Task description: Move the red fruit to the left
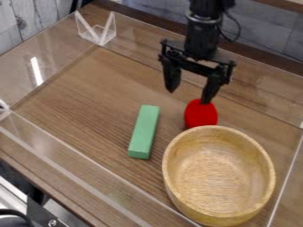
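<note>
Gripper [193, 87] above red fruit [201, 113], beside bowl [190, 166].

Lighting is even, bright and diffuse. The counter [83, 97] shows pale glare streaks along the clear plastic walls [35, 71] at left. Shadows are soft and short beneath the bowl [221, 176]. The picture is low in resolution, mildly soft throughout, with no marked edge distortion.

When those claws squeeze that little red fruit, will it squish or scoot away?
The red fruit looks matte and rounded, so it may slip or roll if pinched off-centre. It seems like firm toy plastic, probably light. The open gripper hangs just above it, and the wooden bowl alongside might stop a roll.
</note>
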Robot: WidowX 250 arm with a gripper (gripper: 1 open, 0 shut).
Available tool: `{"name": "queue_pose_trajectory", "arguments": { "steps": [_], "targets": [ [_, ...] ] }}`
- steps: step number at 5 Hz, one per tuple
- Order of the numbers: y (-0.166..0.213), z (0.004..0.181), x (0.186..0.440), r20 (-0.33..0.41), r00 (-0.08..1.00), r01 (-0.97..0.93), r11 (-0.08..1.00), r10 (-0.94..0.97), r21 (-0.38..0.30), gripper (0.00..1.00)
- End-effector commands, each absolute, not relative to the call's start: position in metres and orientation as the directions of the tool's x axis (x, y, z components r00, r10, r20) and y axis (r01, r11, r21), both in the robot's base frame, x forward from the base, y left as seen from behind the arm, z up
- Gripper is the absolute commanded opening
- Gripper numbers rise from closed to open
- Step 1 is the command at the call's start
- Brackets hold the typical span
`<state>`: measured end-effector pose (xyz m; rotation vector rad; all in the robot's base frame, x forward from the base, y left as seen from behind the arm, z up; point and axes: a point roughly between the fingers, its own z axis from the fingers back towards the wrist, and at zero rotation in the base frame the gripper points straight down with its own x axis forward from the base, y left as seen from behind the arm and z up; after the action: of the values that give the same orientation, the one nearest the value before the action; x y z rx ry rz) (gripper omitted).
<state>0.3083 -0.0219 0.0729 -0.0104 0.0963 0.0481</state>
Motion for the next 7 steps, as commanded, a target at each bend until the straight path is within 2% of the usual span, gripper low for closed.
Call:
{"name": "queue_pose_trajectory", "arguments": {
  "steps": [1, 2, 4, 5, 7],
  "targets": [
    [-0.028, 0.073, 0.315, -0.047, 0.998, -0.036, 0.999, 0.036, -0.011, 1.00],
    [-0.032, 0.061, 0.317, -0.044, 0.999, -0.022, 1.000, 0.021, -0.013, 1.00],
    [-0.052, 0.049, 0.330, -0.031, 0.999, 0.010, 1.000, -0.011, -0.009, 1.00],
    [-0.047, 0.048, 0.325, -0.028, 1.000, 0.014, 1.000, -0.015, -0.011, 0.00],
    [-0.030, 0.048, 0.311, -0.017, 1.000, -0.011, 1.000, 0.010, -0.016, 0.00]
  ]
}}
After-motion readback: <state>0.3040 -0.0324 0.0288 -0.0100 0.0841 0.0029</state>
